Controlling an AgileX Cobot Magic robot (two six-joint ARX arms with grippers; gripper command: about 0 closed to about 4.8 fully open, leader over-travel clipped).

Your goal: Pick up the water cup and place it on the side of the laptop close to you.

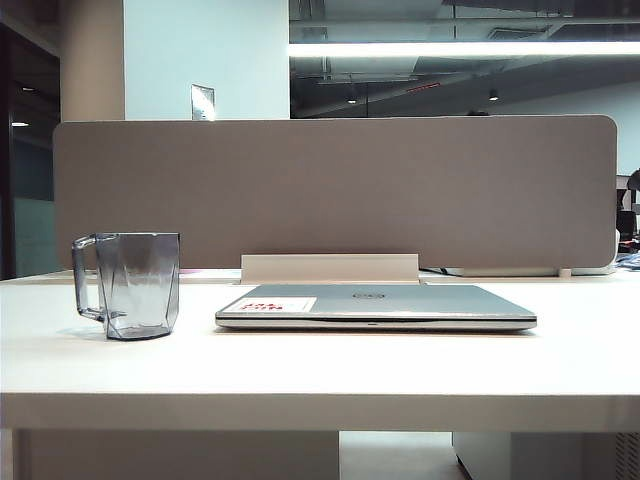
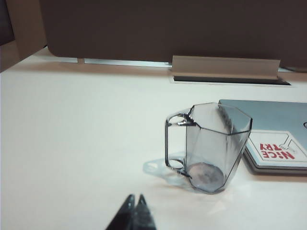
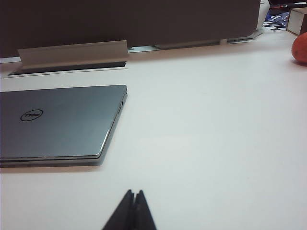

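Both end effectors are pressed together and hold nothing: the left end effector (image 2: 135, 197) hangs above bare desk near the water cup (image 2: 209, 146), not touching it, and the right end effector (image 3: 133, 192) hangs above bare desk near the laptop's (image 3: 57, 122) front corner, apart from it.

Count: one water cup, one laptop, two end effectors. One orange-red round thing (image 3: 300, 47) shows at the far edge of the right wrist view; what it is cannot be told.

Seen from the exterior view, the water cup (image 1: 138, 284) stands upright on the white desk (image 1: 320, 375) at 9 o'clock from the closed laptop (image 1: 400, 303), apart from it, with its handle pointing away from the laptop. The laptop lies flat near the middle, its white sticker with red print (image 1: 268, 305) on the lid corner nearest the cup. A grey partition panel (image 1: 335, 190) stands along the desk's far edge at 12 o'clock, with a pale bracket (image 1: 330, 268) just behind the laptop.

Open room: a bare strip of desk runs between the laptop's front edge and the desk's near edge at 6 o'clock, and bare desk lies at 3 o'clock from the laptop.
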